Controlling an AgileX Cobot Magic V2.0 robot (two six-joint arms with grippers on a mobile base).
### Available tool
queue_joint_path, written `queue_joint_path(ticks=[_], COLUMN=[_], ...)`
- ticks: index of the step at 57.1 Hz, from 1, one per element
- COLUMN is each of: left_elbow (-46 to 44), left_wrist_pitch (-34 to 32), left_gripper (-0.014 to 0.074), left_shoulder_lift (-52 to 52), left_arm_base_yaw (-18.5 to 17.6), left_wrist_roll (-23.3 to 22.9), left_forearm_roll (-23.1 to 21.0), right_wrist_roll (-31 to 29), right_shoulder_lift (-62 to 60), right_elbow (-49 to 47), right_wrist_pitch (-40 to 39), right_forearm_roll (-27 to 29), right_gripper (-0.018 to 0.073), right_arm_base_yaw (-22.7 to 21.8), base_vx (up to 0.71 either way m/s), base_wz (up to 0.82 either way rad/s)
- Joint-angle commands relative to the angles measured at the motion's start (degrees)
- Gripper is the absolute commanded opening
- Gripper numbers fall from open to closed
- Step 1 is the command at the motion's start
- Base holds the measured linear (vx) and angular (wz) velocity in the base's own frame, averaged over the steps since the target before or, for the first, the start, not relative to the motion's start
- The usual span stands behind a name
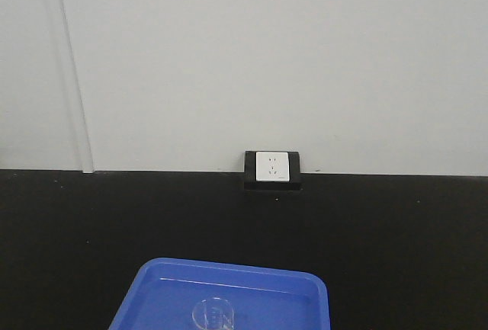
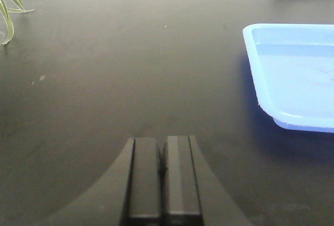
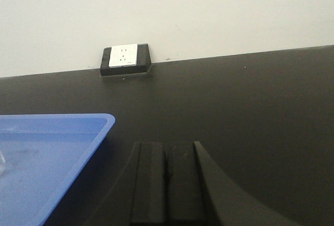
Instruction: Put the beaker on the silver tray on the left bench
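A clear glass beaker (image 1: pixel 215 315) stands inside a bright blue plastic tray (image 1: pixel 229 270) at the bottom of the front view, partly cut off by the frame edge. My left gripper (image 2: pixel 162 140) hovers shut over the black worktop (image 2: pixel 130 69), empty, with the blue tray (image 2: pixel 251 64) to its right. My right gripper (image 3: pixel 167 145) is also shut and empty, on the other side of the blue tray (image 3: pixel 104 128). Neither gripper touches the beaker. The silver tray is out of view. I cannot tell whether this counter is the left bench.
A white socket in a black housing (image 1: pixel 273 168) sits where the worktop meets the pale wall (image 1: pixel 267 56). Green plant leaves (image 2: pixel 7 12) reach in at the far left of the left wrist view.
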Motion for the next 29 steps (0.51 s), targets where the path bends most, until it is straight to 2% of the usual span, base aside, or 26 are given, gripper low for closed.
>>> queue_joint_path(ticks=[1,16,29], left_elbow=[1.6,1.6,1.6], left_wrist_pitch=[-4.5,-4.5,-4.5], left_gripper=[0.0001,0.0001,0.0001], left_shoulder_lift=[-0.9,-0.9,-0.9], left_arm_base_yaw=[-0.4,-0.4,-0.4], left_wrist_roll=[-0.2,-0.2,-0.2], left_forearm_roll=[-0.1,-0.1,-0.1], right_wrist_roll=[-0.3,-0.3,-0.9], right_shoulder_lift=[-0.9,-0.9,-0.9], right_elbow=[0.7,0.7,-2.8], right_wrist_pitch=[-4.6,-4.8,-13.3], right_forearm_roll=[-0.7,-0.7,-1.3], right_gripper=[-0.0003,-0.0003,-0.0003], right_arm_base_yaw=[-0.3,-0.3,-0.2], base_vx=[0.00,0.00,0.00], base_wz=[0.00,0.00,0.00])
